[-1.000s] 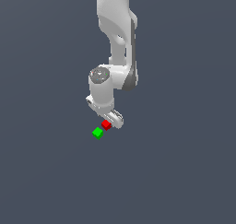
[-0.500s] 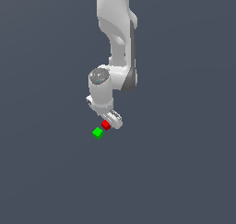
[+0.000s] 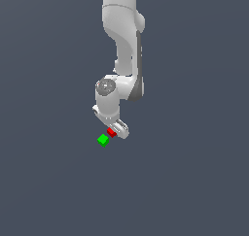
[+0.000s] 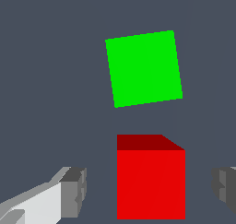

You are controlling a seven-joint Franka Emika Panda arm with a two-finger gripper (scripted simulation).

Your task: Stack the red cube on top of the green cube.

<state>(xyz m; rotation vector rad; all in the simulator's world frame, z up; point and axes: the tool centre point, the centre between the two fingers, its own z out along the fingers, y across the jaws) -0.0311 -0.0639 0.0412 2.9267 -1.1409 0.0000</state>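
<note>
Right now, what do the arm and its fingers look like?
The arm is glossy white, built of rounded links, with dark grey at the joints and a grey round cap on the wrist. The fingers are blocky, white with dark grey tips. No cables or markings show.

exterior: distant, sees most of arm | wrist: close, looking down | shared: red cube [image 3: 111, 132], green cube [image 3: 102, 140]

Red cube [image 4: 150, 181] between the spread fingers [image 4: 73, 191] of the gripper [image 4: 150, 191], untouched by either, green cube [image 4: 144, 68] just beyond.
</note>
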